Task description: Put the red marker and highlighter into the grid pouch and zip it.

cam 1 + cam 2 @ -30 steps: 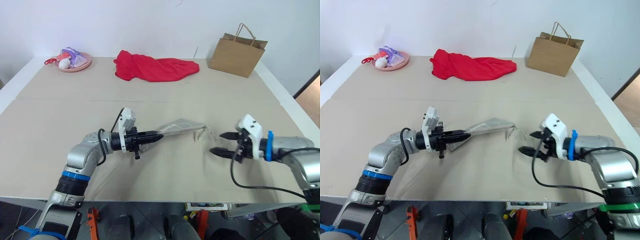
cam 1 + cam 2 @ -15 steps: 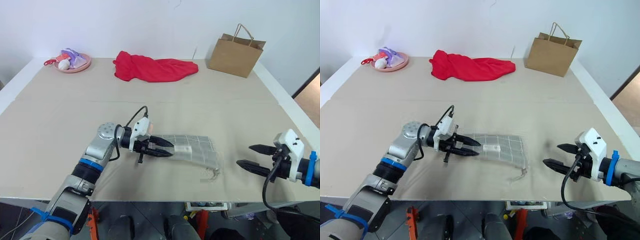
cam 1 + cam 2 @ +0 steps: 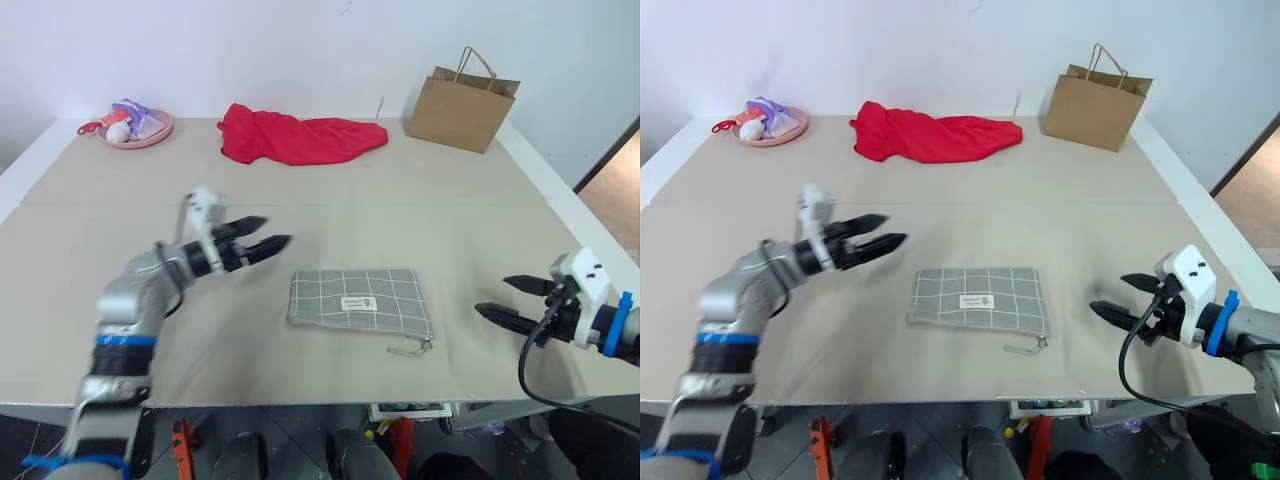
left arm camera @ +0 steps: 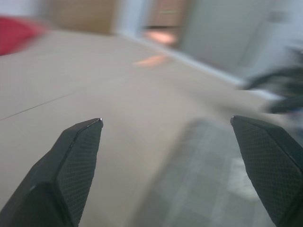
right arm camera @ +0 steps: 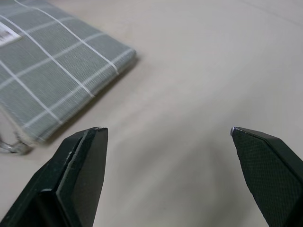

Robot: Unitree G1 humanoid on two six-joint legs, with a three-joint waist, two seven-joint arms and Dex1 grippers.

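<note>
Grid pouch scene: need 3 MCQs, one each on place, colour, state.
1. Where does the grid pouch lie?
A. flat on the table between the two claws
B. inside the paper bag
C. on the pink plate

2. What colour is the cloth at the far side of the table?
A. blue
B. red
C. yellow

3. How is the left claw?
A. shut on the pouch
B. shut on the cloth
C. open, holding nothing

Answers:
1 A: the pouch lies flat mid-table, the left claw on one side and the right claw on the other.
2 B: the crumpled cloth is plainly red.
3 C: its fingers are spread above bare table, apart from the pouch.
</note>
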